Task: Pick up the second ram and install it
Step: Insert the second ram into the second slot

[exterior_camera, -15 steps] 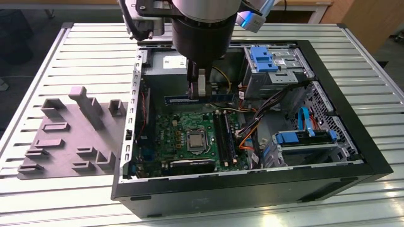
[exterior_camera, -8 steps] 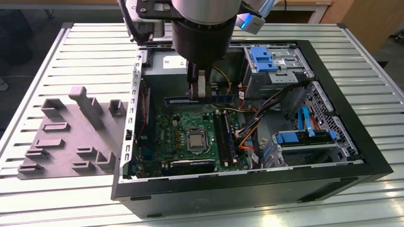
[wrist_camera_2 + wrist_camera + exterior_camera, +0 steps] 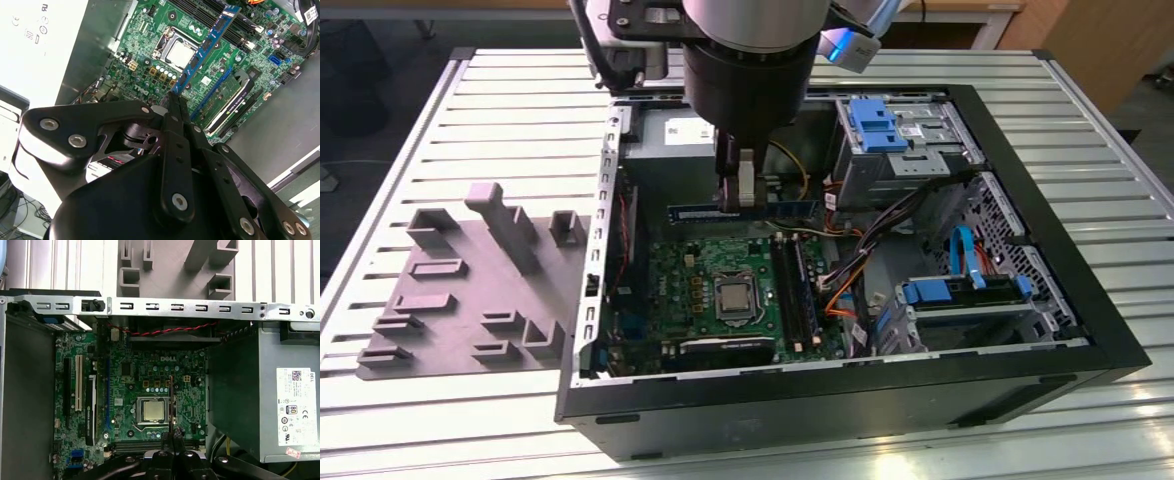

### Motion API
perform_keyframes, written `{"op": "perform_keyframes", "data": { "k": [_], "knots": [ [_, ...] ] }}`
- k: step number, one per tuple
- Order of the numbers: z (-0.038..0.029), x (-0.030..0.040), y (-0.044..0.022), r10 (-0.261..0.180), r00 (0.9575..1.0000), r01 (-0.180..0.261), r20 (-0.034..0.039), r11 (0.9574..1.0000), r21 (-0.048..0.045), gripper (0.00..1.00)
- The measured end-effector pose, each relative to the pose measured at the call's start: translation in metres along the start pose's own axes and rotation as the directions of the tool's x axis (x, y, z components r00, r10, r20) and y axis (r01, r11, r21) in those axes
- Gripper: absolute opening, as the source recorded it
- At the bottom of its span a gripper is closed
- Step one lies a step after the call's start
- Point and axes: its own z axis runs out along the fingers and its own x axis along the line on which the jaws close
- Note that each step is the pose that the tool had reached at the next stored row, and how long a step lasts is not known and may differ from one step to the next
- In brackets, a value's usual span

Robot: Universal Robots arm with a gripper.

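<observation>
My gripper (image 3: 736, 203) reaches down into the open computer case and is shut on the second ram (image 3: 747, 211), a long narrow stick held level on its edge. The stick hangs above the far part of the green motherboard (image 3: 720, 290), close to the power supply. It runs crosswise to the black memory slots (image 3: 794, 285). In the second wrist view the ram (image 3: 205, 47) juts out from the closed fingertips (image 3: 172, 102) over the processor socket (image 3: 175, 50). In the first wrist view the ram (image 3: 171, 400) shows edge-on above the gripper (image 3: 173, 432).
The grey holder tray (image 3: 467, 290) with upright blocks lies on the slatted table at the exterior view's left of the black case (image 3: 854, 400). The case also holds a power supply (image 3: 290, 405), blue drive cages (image 3: 874, 125), cable bundles (image 3: 854, 270) and a graphics card (image 3: 720, 350).
</observation>
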Motion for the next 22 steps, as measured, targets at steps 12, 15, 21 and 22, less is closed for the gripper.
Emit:
{"op": "perform_keyframes", "data": {
  "k": [12,15,21,22],
  "knots": [
    [0.0000,0.0000,0.0000,0.035,0.9994,-0.035,0.0018,0.9994,0.0035,0.11],
    [0.0000,0.0000,0.0000,0.058,0.9983,-0.058,0.0030,0.9983,0.0058,0.11],
    [0.0000,0.0000,0.0000,0.086,0.9963,-0.086,0.0046,0.9963,0.0085,0.11],
    [0.0000,0.0000,0.0000,0.090,0.9960,-0.090,0.0048,0.9959,0.0089,0.11]
  ]
}}
